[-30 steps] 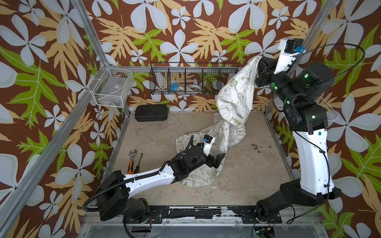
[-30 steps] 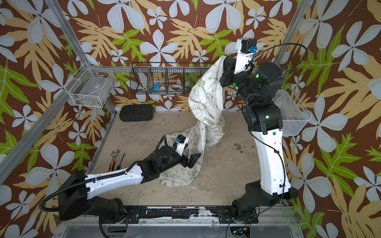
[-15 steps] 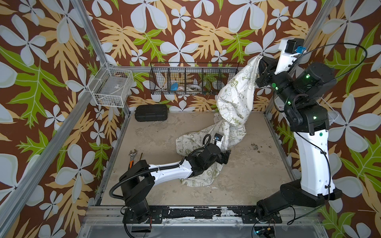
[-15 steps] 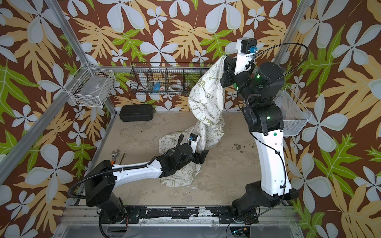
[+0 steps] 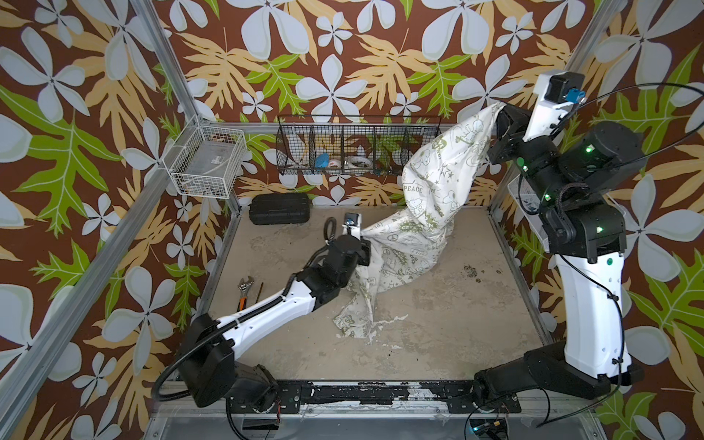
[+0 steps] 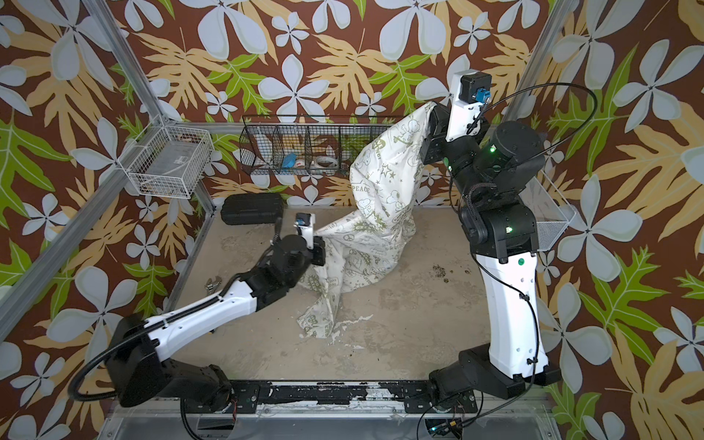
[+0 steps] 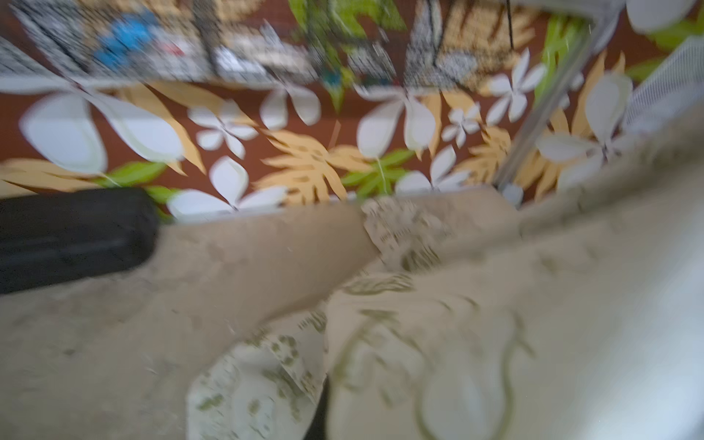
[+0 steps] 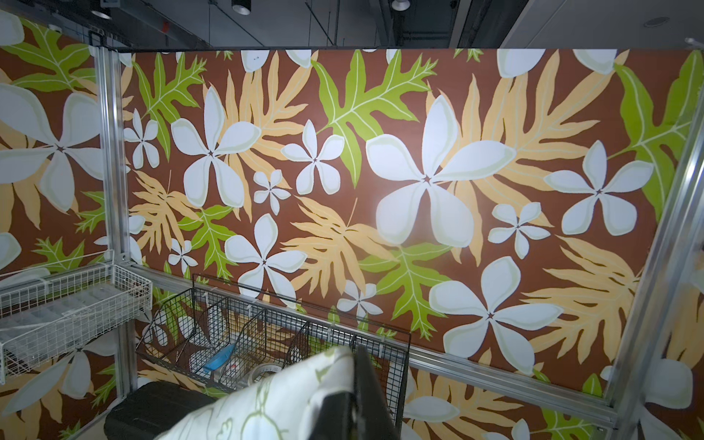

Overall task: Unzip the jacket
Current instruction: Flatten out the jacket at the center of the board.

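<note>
The jacket (image 5: 430,198), cream-white with olive prints, hangs from my right gripper (image 5: 499,114) high at the back right and trails down onto the table. That gripper is shut on the jacket's top edge (image 8: 274,404), with one dark finger (image 8: 365,396) pressed against the cloth. My left gripper (image 5: 365,247) is low over the table, left of the jacket's lower part, and is shut on a fold of it. The cloth is drawn taut from there up to the hanging part (image 6: 365,228). The left wrist view is blurred, and printed fabric (image 7: 438,362) covers the jaws there.
A black case (image 5: 280,208) lies at the table's back left. Behind it on the wall hang a black wire basket (image 5: 358,144) holding tape rolls and a white wire basket (image 5: 207,165). A wrench (image 5: 244,289) lies by the left table edge.
My left gripper went from open to shut on the jacket and moved back and left, pulling the lower cloth with it. The right arm has moved slightly to the right.
</note>
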